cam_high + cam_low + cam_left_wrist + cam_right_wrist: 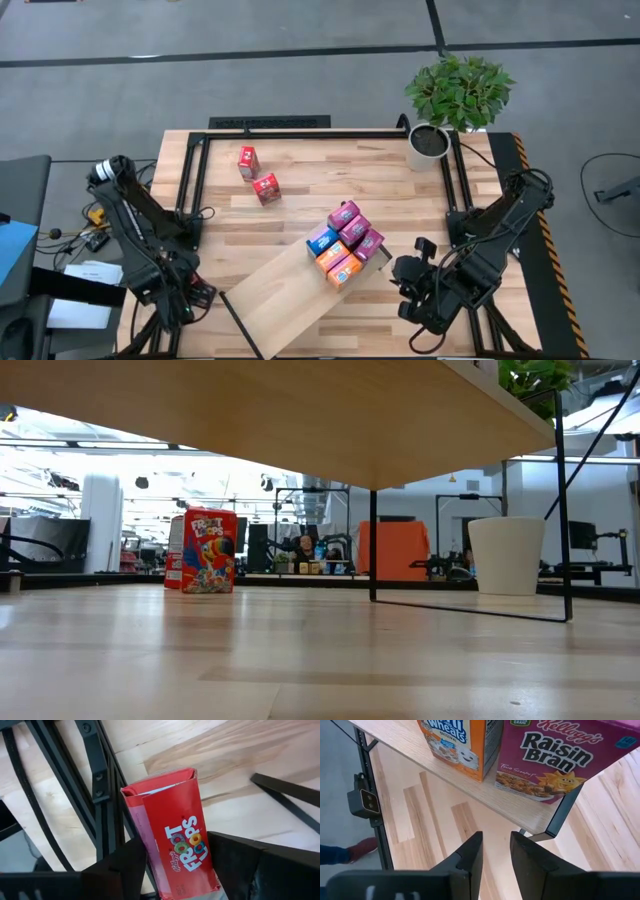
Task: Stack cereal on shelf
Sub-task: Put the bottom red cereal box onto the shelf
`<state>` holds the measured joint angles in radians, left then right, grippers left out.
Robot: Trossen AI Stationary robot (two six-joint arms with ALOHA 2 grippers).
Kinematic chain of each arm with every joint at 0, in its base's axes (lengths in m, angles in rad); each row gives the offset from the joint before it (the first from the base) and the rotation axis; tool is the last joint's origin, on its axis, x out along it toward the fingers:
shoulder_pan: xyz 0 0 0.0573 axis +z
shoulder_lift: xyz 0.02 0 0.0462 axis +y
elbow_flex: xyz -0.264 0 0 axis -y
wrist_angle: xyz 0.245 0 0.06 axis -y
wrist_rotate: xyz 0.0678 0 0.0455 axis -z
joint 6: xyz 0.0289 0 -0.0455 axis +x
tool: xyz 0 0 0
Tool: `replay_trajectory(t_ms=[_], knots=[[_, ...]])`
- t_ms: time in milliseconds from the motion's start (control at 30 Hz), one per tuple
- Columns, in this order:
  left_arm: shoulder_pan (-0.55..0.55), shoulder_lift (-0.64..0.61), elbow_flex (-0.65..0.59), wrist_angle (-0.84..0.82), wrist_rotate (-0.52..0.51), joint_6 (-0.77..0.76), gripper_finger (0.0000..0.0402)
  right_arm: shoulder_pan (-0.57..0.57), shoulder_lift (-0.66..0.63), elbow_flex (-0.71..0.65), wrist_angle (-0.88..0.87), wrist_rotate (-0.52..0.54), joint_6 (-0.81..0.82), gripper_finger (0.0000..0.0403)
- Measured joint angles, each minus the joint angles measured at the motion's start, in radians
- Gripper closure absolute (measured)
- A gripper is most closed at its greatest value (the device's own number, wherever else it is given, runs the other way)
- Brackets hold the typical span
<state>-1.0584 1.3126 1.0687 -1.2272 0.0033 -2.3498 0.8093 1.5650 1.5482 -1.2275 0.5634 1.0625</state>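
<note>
— What do you have in front of you, biggest thing first?

— You are looking at a planked wooden tabletop with a black frame around it. On its near middle lies the long pale wood shelf board with thin black metal edges, set at a slant, its far end pointing right. In the low view its underside spans the top of the picture.

— And behind it?

— At the far right corner you see a green leafy plant in a white pot.

— Where is the cereal?

— A cluster of small magenta, blue and orange cereal boxes stands packed together on the shelf's far right end. Your right wrist camera shows two of them at the board's edge: a magenta Raisin Bran box touching an orange Mini-Wheats box. Two small red boxes stand on the table at the far left, near each other, well apart from the shelf. One more sits in the left arm's grip.

— Tell me about that arm.

— Your left gripper is at the near left edge of the table, over the black frame. Its fingers pinch a red Froot Loops box by its two sides, and the box leans.

— And the right one?

— Your right gripper hangs just to the right of the shelf's loaded end, facing it. Its fingers stand slightly apart with nothing between them.
</note>
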Motion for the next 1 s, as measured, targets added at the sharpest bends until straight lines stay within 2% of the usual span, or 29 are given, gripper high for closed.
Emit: replay_trajectory(t_ms=[233, 333, 767, 1000], knots=[[0.017, -0.142, 0.001, -0.093, -0.002, 0.011, 0.0213, 0.0, 0.0, 0.0, -0.001, 0.018, -0.014, 0.028], [0.031, -0.226, 0.001, -0.116, -0.053, 0.01, 0.0213, 0.0, 0.0, 0.0, -0.001, 0.017, -0.016, 0.028], [0.103, -0.501, 0.001, -0.104, -0.563, 0.0, 0.0213, 0.0, 0.0, 0.0, 0.001, 0.018, -0.016, 0.028], [0.135, -0.568, 0.001, -0.03, -0.773, 0.118, 0.0213, 0.003, 0.0, 0.0, 0.0, 0.018, -0.016, 0.028]])
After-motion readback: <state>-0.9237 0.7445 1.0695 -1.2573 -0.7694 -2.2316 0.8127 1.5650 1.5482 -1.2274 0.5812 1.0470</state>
